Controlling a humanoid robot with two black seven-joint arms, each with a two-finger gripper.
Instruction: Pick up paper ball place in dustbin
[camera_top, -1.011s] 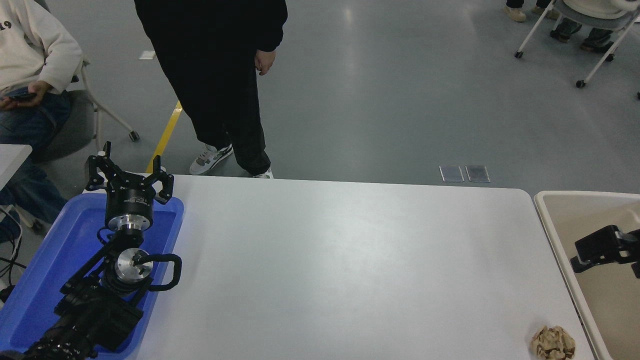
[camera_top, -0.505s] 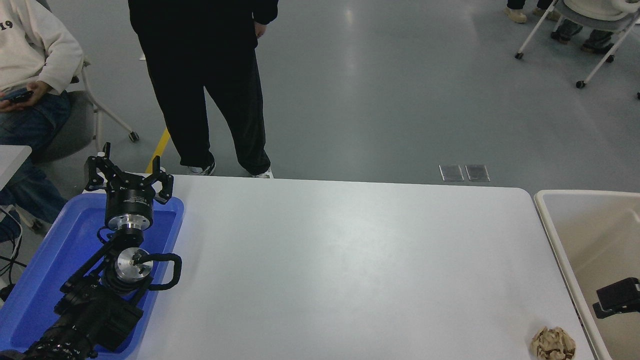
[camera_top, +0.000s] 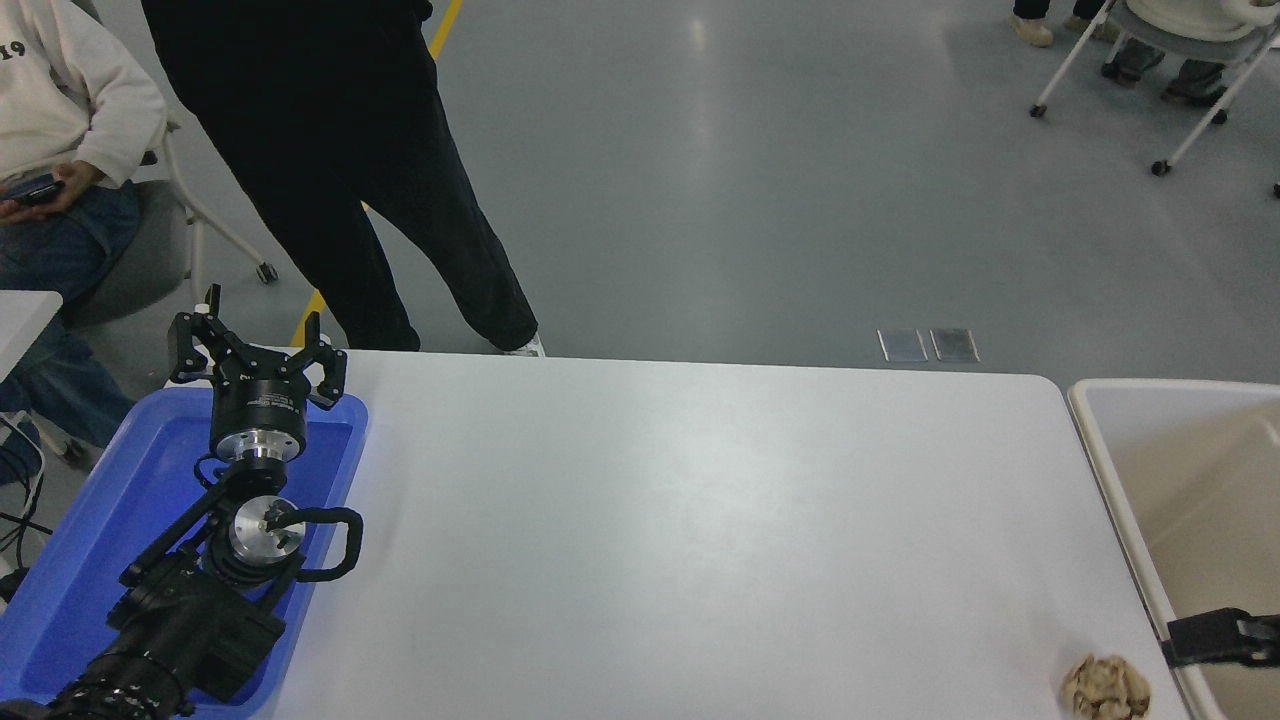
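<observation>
The paper ball (camera_top: 1105, 688), a crumpled tan-brown wad, lies on the white table (camera_top: 680, 520) at its near right corner. The beige dustbin (camera_top: 1092, 405) stands just off the table's right edge, and the part of it in view holds nothing. Only a black tip of my right gripper (camera_top: 1218, 638) shows at the right edge, over the bin's near left wall, a little right of and above the ball and apart from it. My left gripper (camera_top: 258, 348) is parked open and empty at the lower left.
A blue tray (camera_top: 110, 520) lies under the left arm at the table's left edge. A person in black (camera_top: 330, 150) stands at the far left side. Another person (camera_top: 60, 110) sits further left. Wheeled chairs (camera_top: 1170, 60) stand at the top right.
My right gripper has moved down the picture, toward the near side of the bin and closer to the paper ball. The person in black has stepped to the left.
</observation>
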